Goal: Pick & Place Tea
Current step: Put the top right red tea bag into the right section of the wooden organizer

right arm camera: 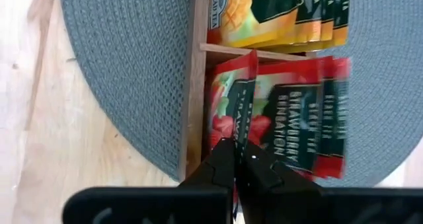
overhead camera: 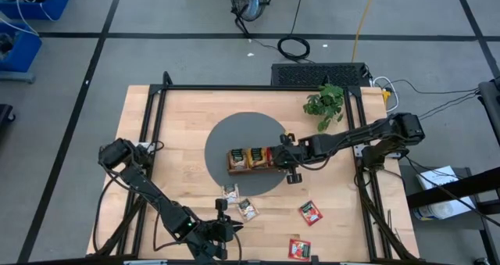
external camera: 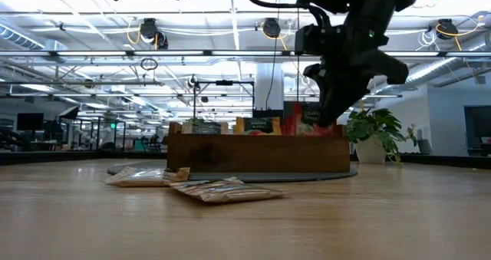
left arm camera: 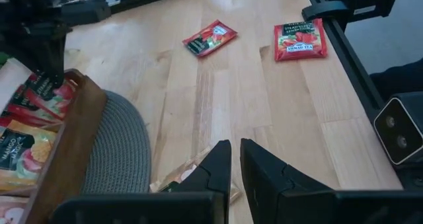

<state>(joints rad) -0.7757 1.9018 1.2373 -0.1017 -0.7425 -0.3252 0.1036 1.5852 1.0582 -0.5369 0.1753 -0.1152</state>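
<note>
My right pincer (right arm camera: 236, 163): clenched on a red tea packet (right arm camera: 232, 105), above the wooden tray (right arm camera: 195, 92) end compartment. My left pincer (left arm camera: 235, 161): nearly closed, empty; beige packet (left arm camera: 182, 174) beneath, two red packets (left arm camera: 209, 37) ahead on the counter (left arm camera: 264, 118).

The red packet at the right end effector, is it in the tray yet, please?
In: the red packet stands in the tray's end compartment beside other red ones, the right end effector shut on it.
</note>
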